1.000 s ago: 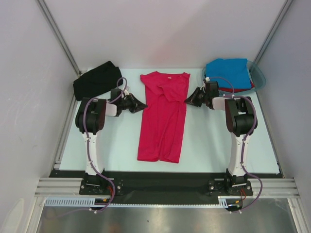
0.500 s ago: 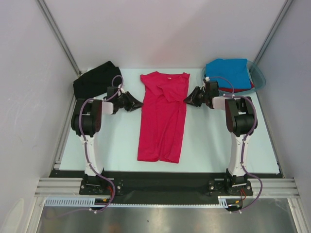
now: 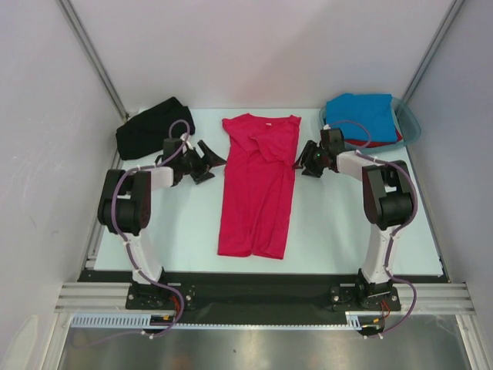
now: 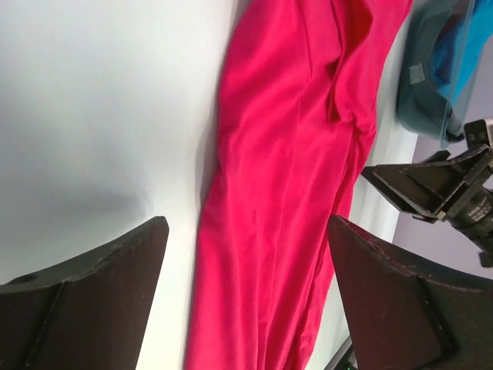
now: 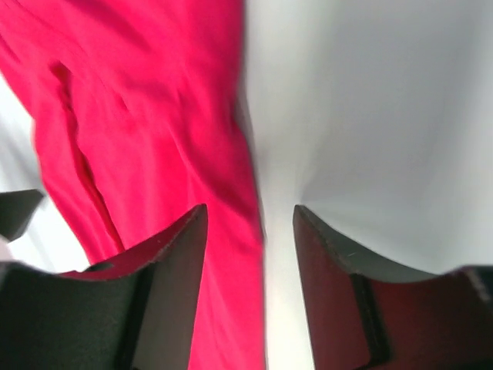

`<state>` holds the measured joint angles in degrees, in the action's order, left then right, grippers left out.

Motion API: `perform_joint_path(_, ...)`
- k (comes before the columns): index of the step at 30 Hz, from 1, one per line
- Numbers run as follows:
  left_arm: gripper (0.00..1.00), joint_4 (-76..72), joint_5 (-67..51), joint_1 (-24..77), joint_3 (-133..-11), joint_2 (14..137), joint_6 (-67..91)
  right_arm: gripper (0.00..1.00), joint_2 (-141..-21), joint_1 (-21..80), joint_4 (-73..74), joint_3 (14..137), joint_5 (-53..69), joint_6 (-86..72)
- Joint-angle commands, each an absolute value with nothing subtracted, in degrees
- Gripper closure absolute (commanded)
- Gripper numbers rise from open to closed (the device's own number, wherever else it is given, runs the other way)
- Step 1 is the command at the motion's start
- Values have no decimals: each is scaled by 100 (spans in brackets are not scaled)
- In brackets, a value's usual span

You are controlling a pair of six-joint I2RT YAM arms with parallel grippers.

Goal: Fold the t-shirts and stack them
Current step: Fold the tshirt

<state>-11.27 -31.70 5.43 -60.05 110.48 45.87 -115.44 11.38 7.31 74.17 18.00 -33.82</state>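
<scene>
**A:** Entry one, nearest the arm bases?
**B:** Crimson-pink t-shirt. It is lying flat in the middle of the table as a long narrow strip. The hem is pointing toward the bases and the collar is pointing away. Some cloth is lying folded in over the chest, and a small white neck label is showing at the far end.

**A:** Entry two, the left gripper?
**B:** It is sitting just beside the shirt's left edge, level with the chest. Its fingers are standing spread wide and pinching nothing. The left wrist view is showing bare table and the shirt lying beyond them.

**A:** Entry three, the right gripper?
**B:** It is sitting at the shirt's right edge, facing the left one across the cloth. Its fingers are standing parted and gripping nothing. The shirt's edge is running below the gap between them.

**A:** Farther back?
**B:** Black t-shirt, lying folded at the far-left corner. Teal tub, sitting at the far-right corner. It is holding a blue t-shirt on top of a red t-shirt, which is showing only an edge.
</scene>
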Motion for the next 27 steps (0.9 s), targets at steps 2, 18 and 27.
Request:
perform_joint_path(2,9,-958,-2804,825,-5336,10108,4517,44,-10601,1266,1441,6979,1028,-3216)
perform_joint_path(18,12,-2284,-3489,1143,-3314,10097,4983,45,-9940,1582,-217,4457,2513,-4376)
perform_joint_path(27,39,-3155,-3823,1160,-2725,10582,5265,55,-10318,2091,-1185,3991,2812,-5036)
